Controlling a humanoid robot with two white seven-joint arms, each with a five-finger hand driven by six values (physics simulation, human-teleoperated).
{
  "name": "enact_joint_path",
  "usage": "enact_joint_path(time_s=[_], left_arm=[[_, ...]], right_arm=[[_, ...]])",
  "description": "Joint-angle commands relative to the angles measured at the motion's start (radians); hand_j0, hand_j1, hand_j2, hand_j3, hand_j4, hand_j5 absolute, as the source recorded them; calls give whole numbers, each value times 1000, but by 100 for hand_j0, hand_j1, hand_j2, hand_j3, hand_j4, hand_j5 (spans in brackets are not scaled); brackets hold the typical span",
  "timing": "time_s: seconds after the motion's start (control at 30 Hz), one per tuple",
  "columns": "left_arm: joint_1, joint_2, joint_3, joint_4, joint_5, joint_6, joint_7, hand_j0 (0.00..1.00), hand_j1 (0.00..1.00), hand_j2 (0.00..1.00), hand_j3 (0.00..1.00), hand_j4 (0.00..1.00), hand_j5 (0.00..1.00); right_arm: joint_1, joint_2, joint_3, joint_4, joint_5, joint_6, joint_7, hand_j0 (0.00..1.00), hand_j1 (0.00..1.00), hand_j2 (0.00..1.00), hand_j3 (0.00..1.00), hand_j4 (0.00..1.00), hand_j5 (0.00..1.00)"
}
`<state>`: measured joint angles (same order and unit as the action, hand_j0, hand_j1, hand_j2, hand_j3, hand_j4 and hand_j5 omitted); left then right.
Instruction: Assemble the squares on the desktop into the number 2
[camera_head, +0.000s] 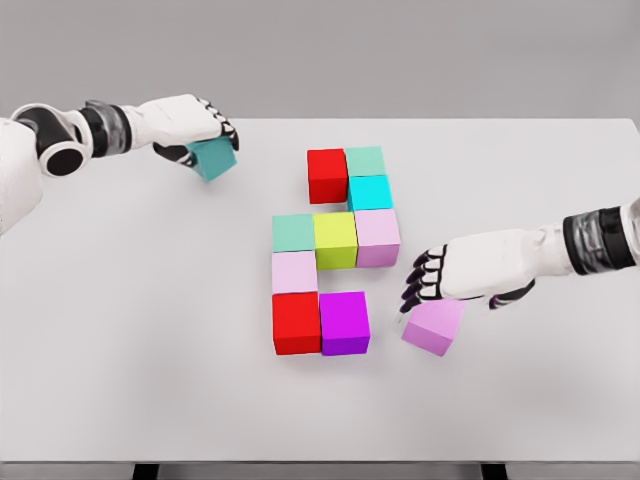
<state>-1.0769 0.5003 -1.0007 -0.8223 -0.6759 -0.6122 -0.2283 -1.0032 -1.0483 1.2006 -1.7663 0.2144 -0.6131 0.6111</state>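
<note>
Left robot hand grips a teal cube at upper left; right robot hand, open, is over a pink cube at lower right.

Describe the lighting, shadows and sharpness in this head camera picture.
Head view: soft, even light with no glare on the white tabletop; only faint shadows at the base of the blocks, such as the red cube in the bottom row; edges look slightly smeared, notably around the right hand over the pink cube and the left hand holding the teal cube; no evident lens distortion.
</note>
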Motion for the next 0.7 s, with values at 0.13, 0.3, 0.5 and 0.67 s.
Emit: enact_joint_path(time_s=[0.13,0.3,0.5,0.67], left_arm=[[-2,-48,5,6,2,1,-2,68,68,68,68,68,68],[-6,-75,4,6,1,1,-2,68,68,68,68,68,68],[3,-75,2,-9,2,1,-3,68,68,68,68,68,68],[6,-60,-4,-72,2,1,-13,68,68,68,68,68,68]], right_arm=[[0,-177,-61,2,-139,2,0,99,99,99,99,99,99],[-109,-266,135,10,-159,2,0,99,99,99,99,99,99],[-213,-265,364,67,-145,2,0,99,99,99,99,99,99],[-212,-231,366,65,-136,2,0,99,99,99,99,99,99]])
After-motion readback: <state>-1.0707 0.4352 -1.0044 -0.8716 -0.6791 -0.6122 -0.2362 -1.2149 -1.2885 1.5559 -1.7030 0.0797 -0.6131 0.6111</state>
